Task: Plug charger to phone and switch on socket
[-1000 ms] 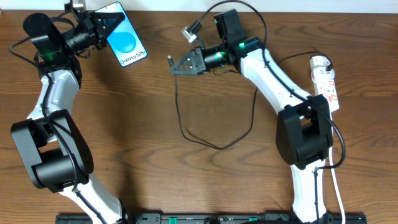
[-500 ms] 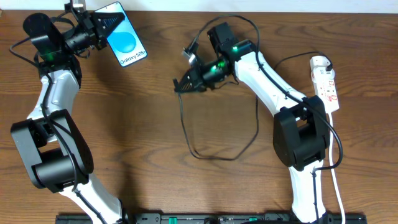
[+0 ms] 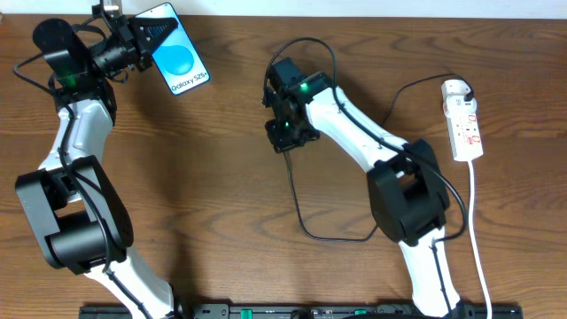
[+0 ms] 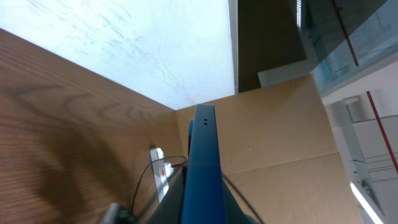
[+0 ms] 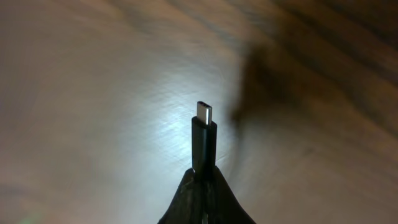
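The phone, its blue screen reading "Galaxy S25", is held up at the far left by my left gripper, which is shut on its edge. In the left wrist view the phone shows edge-on between the fingers. My right gripper points down at the table near the middle and is shut on the charger's plug, whose metal tip sticks out past the fingertips. The black charger cable loops over the table. The white socket strip lies at the far right.
The socket's white cord runs down the right side toward the front edge. A cardboard panel and a white wall stand beyond the table in the left wrist view. The socket shows small in that view.
My right gripper has swung from pointing left to pointing down at the table and moved slightly right, with the plug in it. The cable loop has shifted right. The left arm and phone have not moved.
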Available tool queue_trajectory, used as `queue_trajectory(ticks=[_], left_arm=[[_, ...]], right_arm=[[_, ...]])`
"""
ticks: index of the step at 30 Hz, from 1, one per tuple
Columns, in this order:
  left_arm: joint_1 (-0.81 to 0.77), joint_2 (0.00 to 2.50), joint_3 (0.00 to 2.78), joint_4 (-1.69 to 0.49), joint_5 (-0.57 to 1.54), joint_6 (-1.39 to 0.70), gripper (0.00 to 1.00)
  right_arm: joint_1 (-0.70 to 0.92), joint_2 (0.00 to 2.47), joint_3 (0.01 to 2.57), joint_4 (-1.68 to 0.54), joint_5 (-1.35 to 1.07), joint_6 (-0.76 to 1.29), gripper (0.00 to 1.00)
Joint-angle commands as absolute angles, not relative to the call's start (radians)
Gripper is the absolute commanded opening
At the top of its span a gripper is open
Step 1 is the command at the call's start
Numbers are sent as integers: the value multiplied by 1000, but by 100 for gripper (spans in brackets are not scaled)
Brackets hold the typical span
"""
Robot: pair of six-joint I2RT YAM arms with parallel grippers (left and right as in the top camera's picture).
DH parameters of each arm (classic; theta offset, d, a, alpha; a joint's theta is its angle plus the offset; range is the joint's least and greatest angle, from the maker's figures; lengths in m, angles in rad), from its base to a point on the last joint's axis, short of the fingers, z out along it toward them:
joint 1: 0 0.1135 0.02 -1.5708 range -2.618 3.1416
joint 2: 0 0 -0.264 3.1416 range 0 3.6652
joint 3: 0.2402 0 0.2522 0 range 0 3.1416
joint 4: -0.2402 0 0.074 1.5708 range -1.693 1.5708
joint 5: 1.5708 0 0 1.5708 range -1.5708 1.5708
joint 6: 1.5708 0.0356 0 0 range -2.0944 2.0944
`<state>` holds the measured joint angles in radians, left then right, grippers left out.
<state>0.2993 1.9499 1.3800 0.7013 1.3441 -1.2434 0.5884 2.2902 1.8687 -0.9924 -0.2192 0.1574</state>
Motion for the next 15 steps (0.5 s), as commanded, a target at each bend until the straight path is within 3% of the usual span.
queue_trajectory(ticks=[1,15], left_arm=[[303,1935,1391,713,1361,-1255,7],[303,1935,1391,713,1368,-1254,7]], right_arm=[[581,2340,1868,-986,-154,98,1],[585,2342,1868,-982,-42,-70,4]])
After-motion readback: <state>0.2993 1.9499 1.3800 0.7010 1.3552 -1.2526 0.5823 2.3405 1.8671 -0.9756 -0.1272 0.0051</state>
